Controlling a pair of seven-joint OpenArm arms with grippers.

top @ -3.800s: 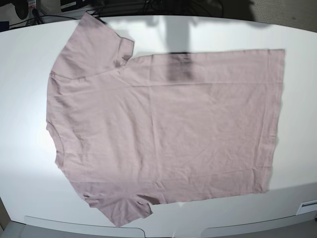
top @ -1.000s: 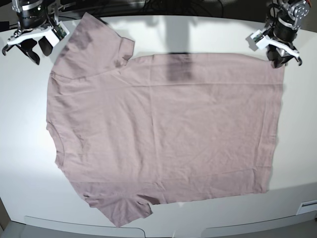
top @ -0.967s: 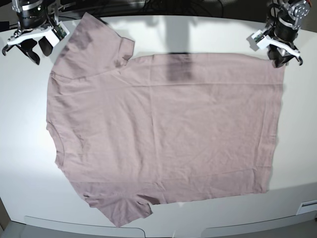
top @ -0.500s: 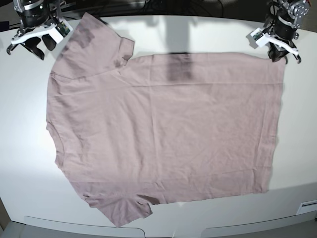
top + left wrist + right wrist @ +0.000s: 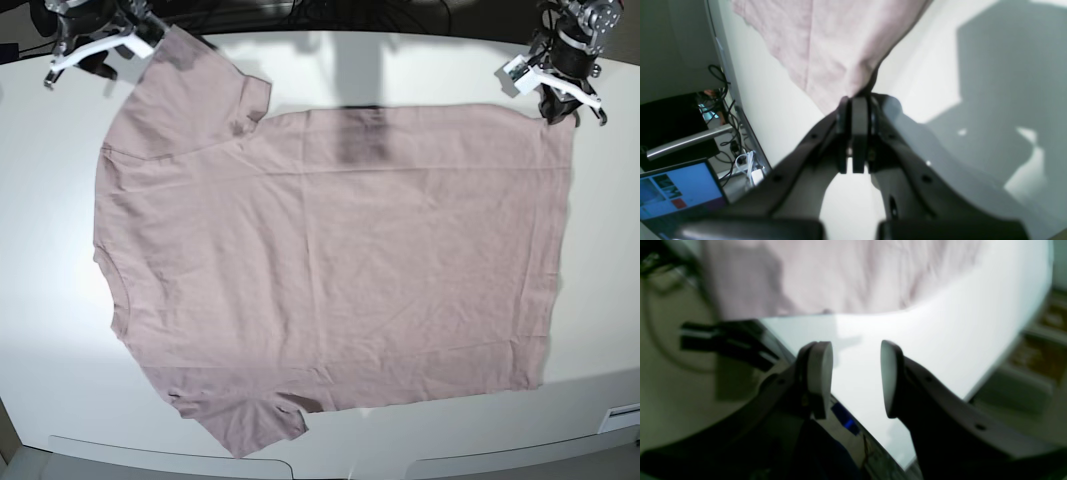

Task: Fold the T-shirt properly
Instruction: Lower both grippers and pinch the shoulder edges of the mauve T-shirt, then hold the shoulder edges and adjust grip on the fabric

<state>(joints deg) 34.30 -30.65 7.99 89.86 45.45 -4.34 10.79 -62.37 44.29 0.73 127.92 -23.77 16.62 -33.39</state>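
The mauve-pink T-shirt (image 5: 330,250) lies spread flat on the white table (image 5: 40,300), neck to the left and hem to the right. My left gripper (image 5: 560,110) is at the far right hem corner and is shut on the T-shirt. In the left wrist view the jaws (image 5: 857,100) are pressed together with the T-shirt (image 5: 833,43) pinched at their tips. My right gripper (image 5: 95,65) hovers at the far left, beside the upper sleeve. In the right wrist view it (image 5: 856,373) stands open over bare table, with the blurred T-shirt (image 5: 840,276) just ahead of it.
Cables and a lit laptop screen (image 5: 676,190) sit beyond the table's far edge. The table's rounded rim (image 5: 1007,340) falls away to the floor close to my right gripper. Two white plastic guards (image 5: 170,455) line the near edge.
My left gripper has shut on the hem corner, puckering the cloth slightly. My right gripper has moved back and right, closer to the sleeve's far tip, still open.
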